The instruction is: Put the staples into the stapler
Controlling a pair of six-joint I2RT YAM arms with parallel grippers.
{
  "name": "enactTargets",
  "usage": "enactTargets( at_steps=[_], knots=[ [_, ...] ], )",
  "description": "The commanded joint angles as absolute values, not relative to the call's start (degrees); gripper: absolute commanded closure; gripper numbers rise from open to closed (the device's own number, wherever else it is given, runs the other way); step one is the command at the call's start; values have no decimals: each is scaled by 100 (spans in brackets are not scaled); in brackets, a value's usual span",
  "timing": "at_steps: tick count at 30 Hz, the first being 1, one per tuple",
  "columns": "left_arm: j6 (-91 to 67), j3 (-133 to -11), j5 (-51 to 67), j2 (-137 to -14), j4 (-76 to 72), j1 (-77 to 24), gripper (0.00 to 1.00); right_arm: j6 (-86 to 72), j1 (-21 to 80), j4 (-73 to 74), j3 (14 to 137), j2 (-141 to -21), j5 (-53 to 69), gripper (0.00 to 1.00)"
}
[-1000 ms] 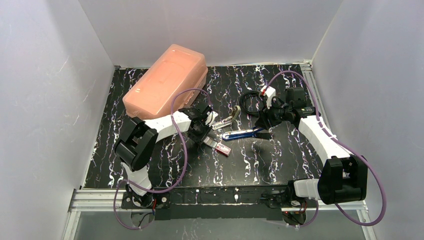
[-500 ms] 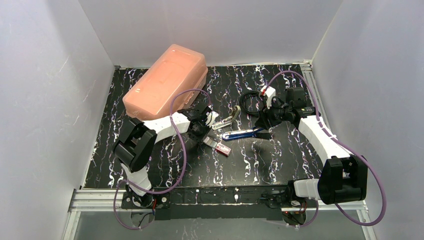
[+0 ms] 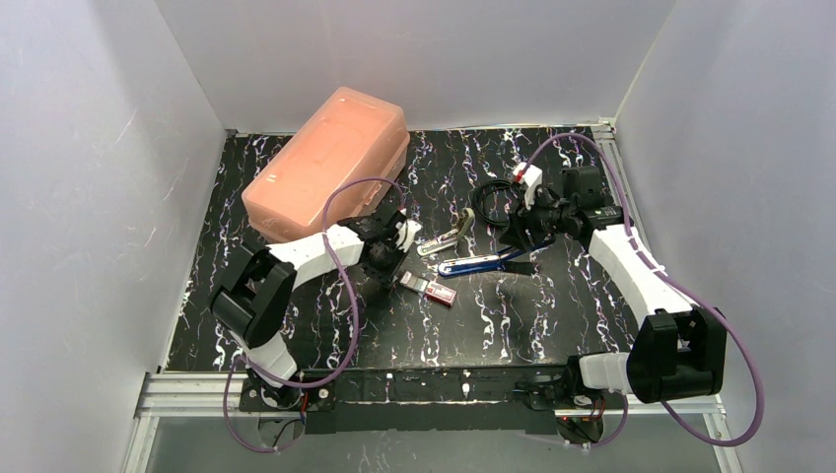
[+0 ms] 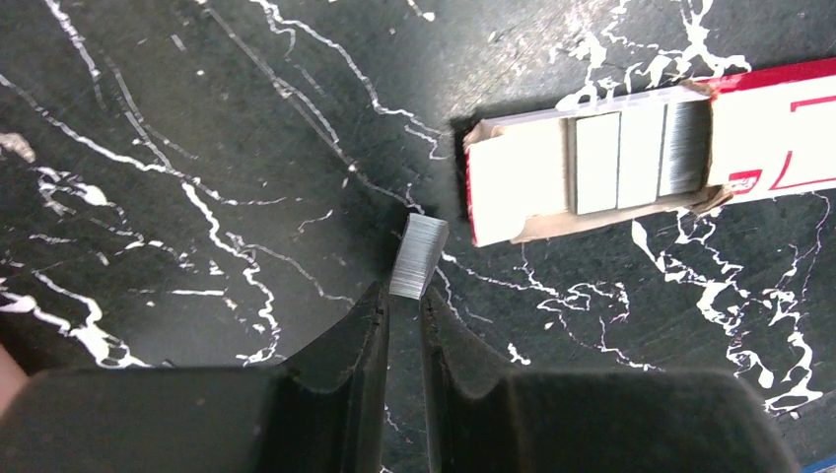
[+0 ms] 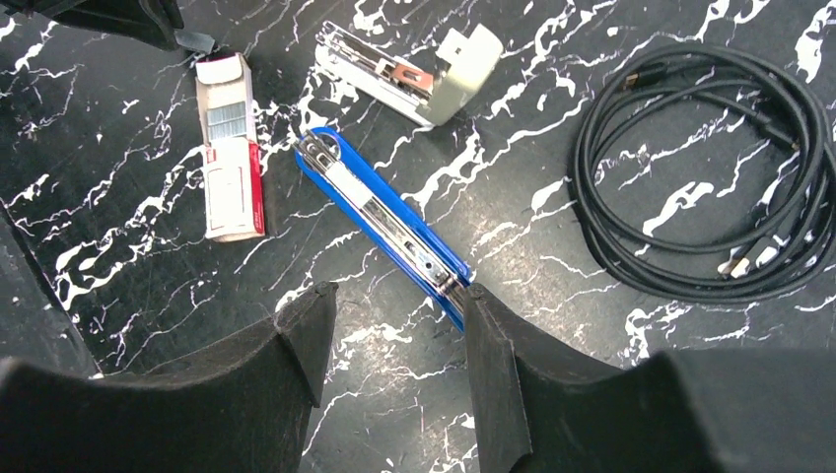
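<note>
The staples box (image 4: 779, 128), red card with a pale label whose print is too small to read, lies flat on the black marbled desk (image 4: 197, 148) at the upper right of the left wrist view. Its tray is slid out and holds silvery rows. The left tool (image 4: 404, 307), nearly closed, pinches a short staple strip (image 4: 418, 258). The right tool (image 5: 394, 305) hovers half open above the blue stapler (image 5: 384, 222), clamping nothing.

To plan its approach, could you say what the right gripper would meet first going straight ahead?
Probably the long blue stapler, whose near end shows between the open jaws; depth is unclear.
</note>
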State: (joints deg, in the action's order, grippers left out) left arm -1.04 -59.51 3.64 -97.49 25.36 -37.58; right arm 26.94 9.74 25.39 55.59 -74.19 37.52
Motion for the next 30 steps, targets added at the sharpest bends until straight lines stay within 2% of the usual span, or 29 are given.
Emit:
enactTargets(
  at_steps=[1,8,13,18,25,30],
  knots=[
    [-27,-5829,442,-9325,2684,-3636,96,2613,1129,2460,5924,-7414,3892,42],
    [125,-5982,1022,-9053,2804,-3442,95,2757,1433,2410,6151,-7423,4266,42],
    [483,-6461,2632,-8872,3283,-3419,94,3268,1704,2171,6223,-7314,5041,44],
    [739,-7201,3988,-8824,3963,-3419,95,4144,2035,2664,6499,-7378,5646,47],
    [819,-8478,5548,-9103,4915,-3419,96,5703,2593,3699,6723,-7070,5651,49],
    [853,-9074,6232,-9362,5484,-3419,98,6370,2852,4214,6906,-6828,5415,50]
  ],
)
